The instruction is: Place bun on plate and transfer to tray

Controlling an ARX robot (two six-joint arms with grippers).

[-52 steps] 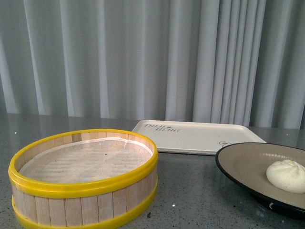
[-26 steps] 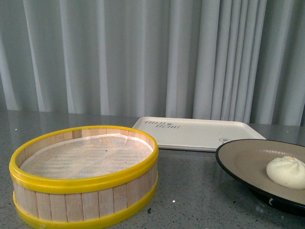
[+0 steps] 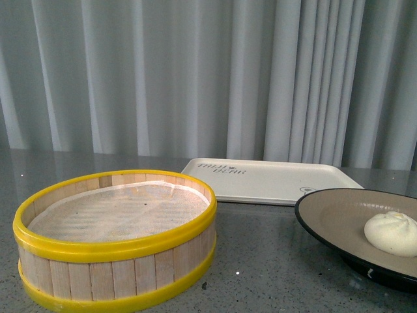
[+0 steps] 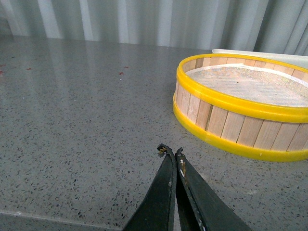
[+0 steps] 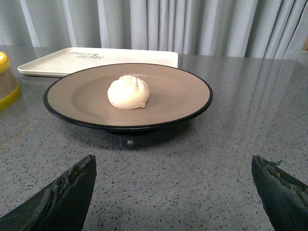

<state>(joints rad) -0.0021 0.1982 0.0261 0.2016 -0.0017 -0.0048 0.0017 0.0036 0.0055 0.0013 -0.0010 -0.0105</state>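
Grey speckled table (image 3: 260, 267); yellow-rimmed steamer basket (image 3: 114, 241) front-left; cream tray (image 3: 273, 182) at back; plate (image 3: 332, 218) front-right, on table near tray, not on it; bun (image 3: 391, 233) sits on plate; right gripper (image 5: 173, 161) spread wide, facing plate; left gripper (image 4: 172, 153) pinched together beside basket, holding nothing

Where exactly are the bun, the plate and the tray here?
bun (image 5: 128, 92), right wrist view, middle of its pleated dome.
plate (image 5: 183, 94), right wrist view, bare beige inside.
tray (image 3: 273, 186), front view, bare cream floor.
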